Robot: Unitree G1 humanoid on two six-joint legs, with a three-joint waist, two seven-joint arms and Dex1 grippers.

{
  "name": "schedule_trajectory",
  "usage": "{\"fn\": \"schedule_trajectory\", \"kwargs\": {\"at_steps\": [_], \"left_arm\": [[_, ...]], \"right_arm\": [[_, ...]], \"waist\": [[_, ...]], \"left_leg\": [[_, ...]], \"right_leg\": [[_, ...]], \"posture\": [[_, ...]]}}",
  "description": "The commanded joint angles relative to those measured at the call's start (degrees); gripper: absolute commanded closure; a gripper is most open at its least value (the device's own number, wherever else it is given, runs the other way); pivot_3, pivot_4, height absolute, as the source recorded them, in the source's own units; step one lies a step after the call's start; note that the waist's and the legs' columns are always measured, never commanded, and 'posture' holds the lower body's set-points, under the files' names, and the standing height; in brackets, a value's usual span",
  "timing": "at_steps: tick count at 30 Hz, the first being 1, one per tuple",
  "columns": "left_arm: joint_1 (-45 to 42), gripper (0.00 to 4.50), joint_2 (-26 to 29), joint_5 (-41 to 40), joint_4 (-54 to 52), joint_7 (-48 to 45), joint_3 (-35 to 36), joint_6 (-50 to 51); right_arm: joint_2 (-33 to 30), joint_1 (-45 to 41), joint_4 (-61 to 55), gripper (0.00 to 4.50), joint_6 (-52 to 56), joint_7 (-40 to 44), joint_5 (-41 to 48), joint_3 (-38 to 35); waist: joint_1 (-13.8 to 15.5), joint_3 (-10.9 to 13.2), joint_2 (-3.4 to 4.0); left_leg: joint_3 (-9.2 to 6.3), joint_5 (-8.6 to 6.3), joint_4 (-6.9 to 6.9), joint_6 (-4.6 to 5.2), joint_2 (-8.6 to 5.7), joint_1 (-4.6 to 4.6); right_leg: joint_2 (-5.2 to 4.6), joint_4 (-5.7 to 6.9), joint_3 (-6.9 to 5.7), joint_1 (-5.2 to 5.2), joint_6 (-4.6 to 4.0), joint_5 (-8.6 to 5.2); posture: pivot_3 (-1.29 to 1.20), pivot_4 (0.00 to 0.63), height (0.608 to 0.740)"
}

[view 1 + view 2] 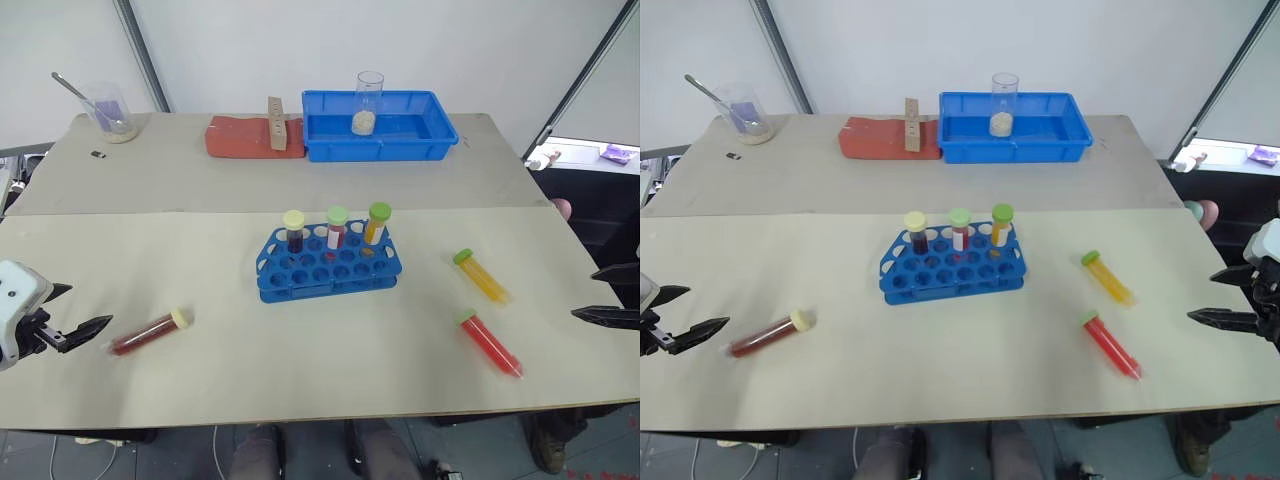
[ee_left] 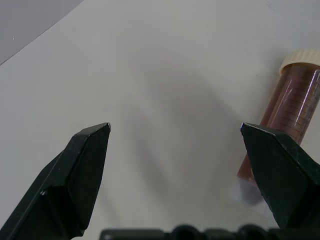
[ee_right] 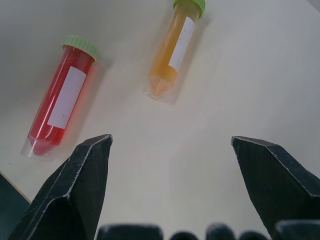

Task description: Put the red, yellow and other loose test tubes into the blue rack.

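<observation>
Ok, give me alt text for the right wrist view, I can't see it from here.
The right tool, open and empty, hangs above the table with two loose green-capped test tubes lying beyond its fingertips: the red tube and the yellow-orange tube, side by side and apart.

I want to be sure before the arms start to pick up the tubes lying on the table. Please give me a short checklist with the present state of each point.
1. Left gripper open and empty: ok.
2. Right gripper open and empty: ok.
3. Dark red tube lies flat near the left gripper, not touched: ok.
4. Bright red tube and yellow-orange tube lie apart from each other, on the right gripper's side: ok.
5. Blue rack stands upright with free holes in its front rows; three tubes stand in its back row: ok.
6. Caps fully tight on the loose tubes: cannot tell.
</observation>
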Motion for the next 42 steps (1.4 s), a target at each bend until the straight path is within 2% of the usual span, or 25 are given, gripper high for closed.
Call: {"fn": "schedule_trajectory", "kwargs": {"at_steps": [1,23,37,42], "left_arm": [[0.0,0.01,0.2,0.1,0.5,-0.5,1.7,-1.0],[-2.8,0.01,0.2,-0.2,5.8,-1.8,-0.3,-4.1],[-3.9,0.01,0.5,-3.2,4.7,-4.4,1.3,-1.6],[-5.1,0.01,-0.2,-4.7,0.7,-4.1,0.0,0.4]], "right_arm": [[0.0,-1.1,0.6,0.24,-1.7,0.4,0.2,-0.8],[0.7,0.7,-4.1,0.24,1.9,-0.6,1.0,-2.8],[1.1,0.0,-5.5,0.24,3.3,-1.1,1.3,-2.4],[1.8,-0.5,-5.4,0.24,3.2,-1.4,1.4,-2.3]], "waist": [[0.0,0.0,0.0],[0.0,0.0,0.01],[-0.1,0.0,0.0],[0.0,0.0,0.0]], "left_leg": [[0.0,0.0,0.0,0.0,0.0,0.0],[0.02,0.0,0.01,0.0,0.0,0.13],[0.02,0.01,0.03,0.0,0.0,0.32],[0.02,0.01,0.03,-0.01,0.0,0.31]], "right_leg": [[0.0,0.0,0.0,0.0,0.0,0.0],[0.0,0.19,0.02,0.03,-0.05,-0.03],[0.06,0.65,0.02,0.01,-0.3,-0.23],[0.05,0.65,0.02,0.02,-0.29,-0.23]], "posture": [[0.0,0.15,0.74],[0.0,0.15,0.74],[0.0,0.15,0.74],[0.0,0.15,0.74]]}}
